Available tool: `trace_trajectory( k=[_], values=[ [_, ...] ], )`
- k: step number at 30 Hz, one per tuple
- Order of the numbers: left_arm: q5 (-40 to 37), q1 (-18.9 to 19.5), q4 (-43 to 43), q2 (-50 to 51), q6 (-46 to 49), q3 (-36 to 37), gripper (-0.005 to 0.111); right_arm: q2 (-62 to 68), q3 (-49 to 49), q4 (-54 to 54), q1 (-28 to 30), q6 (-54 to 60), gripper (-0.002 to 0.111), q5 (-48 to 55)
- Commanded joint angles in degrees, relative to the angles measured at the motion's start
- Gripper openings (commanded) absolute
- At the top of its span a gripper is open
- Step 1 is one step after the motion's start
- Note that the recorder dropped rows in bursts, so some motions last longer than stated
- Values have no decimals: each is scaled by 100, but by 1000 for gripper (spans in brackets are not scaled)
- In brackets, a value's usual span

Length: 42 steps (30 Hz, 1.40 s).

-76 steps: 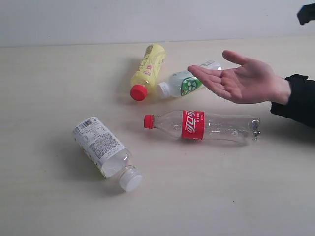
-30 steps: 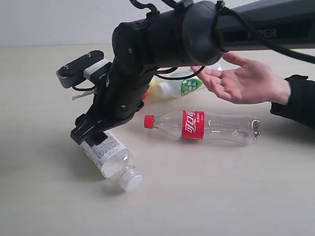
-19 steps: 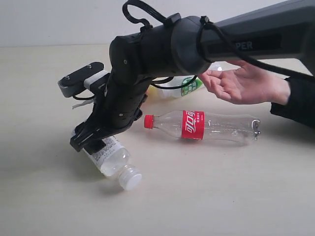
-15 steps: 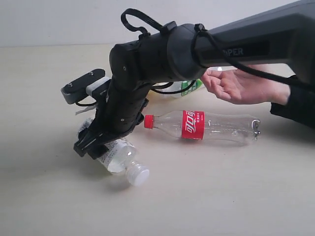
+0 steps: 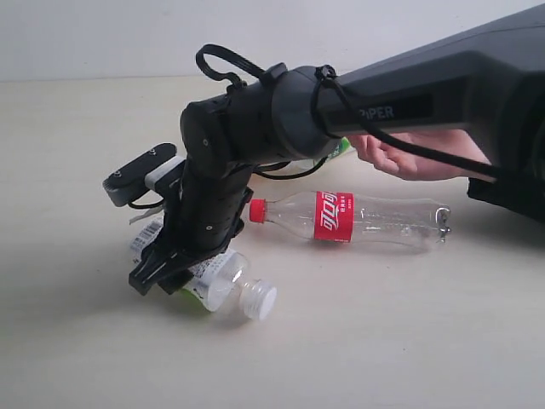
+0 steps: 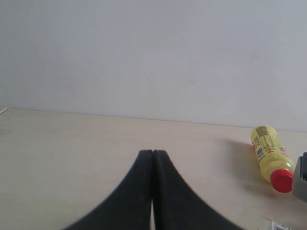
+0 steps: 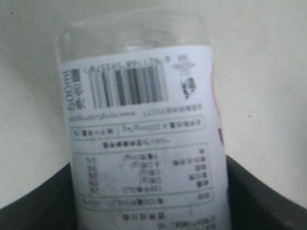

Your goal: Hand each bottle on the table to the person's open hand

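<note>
The squat white-labelled bottle (image 5: 218,278) lies on the table (image 5: 77,170) with its white cap (image 5: 258,300) pointing front-right. My right gripper (image 5: 180,268) reaches across to the left and is shut on it; its black fingers (image 7: 261,196) press both sides of the label (image 7: 144,143). The slim red-label bottle (image 5: 349,217) lies in the middle. Only a green sliver of the small green-label bottle (image 5: 341,147) shows behind the arm. The yellow bottle (image 6: 268,153) shows in the left wrist view. My left gripper (image 6: 153,153) is shut and empty.
The person's open hand (image 5: 417,160) is held palm up at the right, partly hidden behind my right arm (image 5: 409,94). A pale wall (image 5: 102,38) rises behind the table's far edge.
My right gripper came down over the squat bottle and closed on its labelled body. The bottle swung round, its cap shifting to the right. The hand stayed in place.
</note>
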State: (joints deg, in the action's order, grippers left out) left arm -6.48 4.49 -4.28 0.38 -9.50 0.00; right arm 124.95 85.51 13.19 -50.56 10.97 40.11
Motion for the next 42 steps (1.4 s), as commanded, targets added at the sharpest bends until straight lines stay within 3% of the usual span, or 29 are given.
trace_trajectory(
  k=[1, 2, 4, 8, 11, 17, 20, 24, 27, 34, 42],
  values=[
    [18, 7, -7, -38, 6, 0, 0, -17, 20, -146, -9, -59, 30, 159],
    [18, 7, -7, -38, 6, 0, 0, -40, 20, -181, -9, -59, 12, 172],
    [18, 7, -7, -38, 6, 0, 0, -183, 20, -167, -9, -59, 0, 172],
    [18, 7, -7, -38, 6, 0, 0, -931, 145, -249, -9, -44, 0, 651],
    [18, 7, -7, -38, 6, 0, 0, -1742, 558, -980, 120, -405, 0, 1382],
    [18, 7, -7, -38, 6, 0, 0, -2375, 890, -1071, 1352, -1066, 0, 2454],
    [18, 7, -7, -38, 6, 0, 0, -2400, 890, -1222, 2285, -1542, 0, 2657],
    [18, 7, -7, -38, 6, 0, 0, -2253, 879, -1389, 2806, -1956, 0, 2785],
    [18, 7, -7, -38, 6, 0, 0, -2067, 737, -2031, 2849, -2439, 0, 2736],
    [18, 7, -7, -38, 6, 0, 0, -2014, -36, -2227, 2849, -2732, 0, 1843],
    [18, 7, -7, -38, 6, 0, 0, -2014, -404, -2218, 2849, -2813, 0, 1532]
  ],
)
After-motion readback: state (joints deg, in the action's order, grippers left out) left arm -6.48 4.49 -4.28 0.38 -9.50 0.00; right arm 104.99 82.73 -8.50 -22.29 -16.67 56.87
